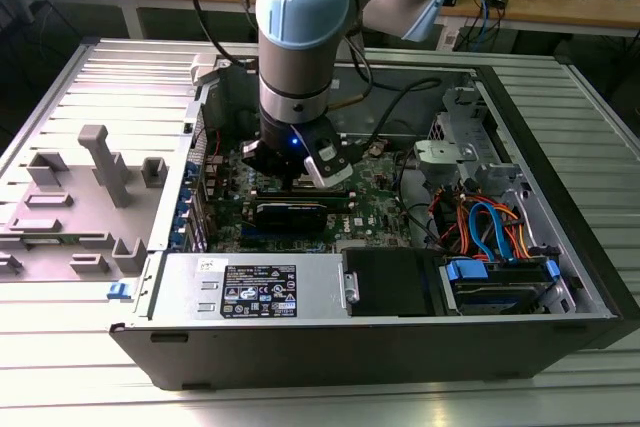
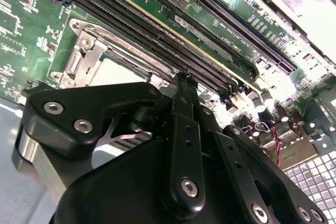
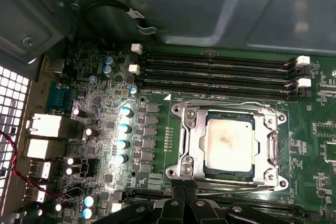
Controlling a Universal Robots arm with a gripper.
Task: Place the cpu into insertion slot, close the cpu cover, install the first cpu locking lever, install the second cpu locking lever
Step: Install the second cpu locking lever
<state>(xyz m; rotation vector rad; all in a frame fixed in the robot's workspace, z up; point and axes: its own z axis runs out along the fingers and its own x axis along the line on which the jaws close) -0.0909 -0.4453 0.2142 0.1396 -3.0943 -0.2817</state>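
Note:
The cpu (image 3: 228, 140), a dull silver square, lies in the insertion slot, whose dark rim (image 3: 231, 115) shows around it. The silvery cpu cover (image 3: 190, 140) lies flat over the chip's edges. One thin locking lever (image 3: 231, 104) runs along the socket's side by the memory slots; another (image 3: 239, 184) runs along the opposite side. My gripper (image 3: 185, 184) is shut, its tips at one end of that second lever, just off the socket's corner. The second wrist view has the gripper (image 2: 182, 80) right beside the cover (image 2: 86, 45). In the exterior view the gripper (image 1: 300, 175) is low over the green motherboard (image 1: 375, 202).
Long black memory slots (image 3: 215, 72) lie beside the socket, with upright capacitors (image 3: 125, 129) and rear ports (image 3: 44, 124) further off. The case holds a power supply (image 1: 250, 287) and a drive bay with blue and orange cables (image 1: 490, 232). A grey fixture (image 1: 80, 197) sits on the exterior view's left.

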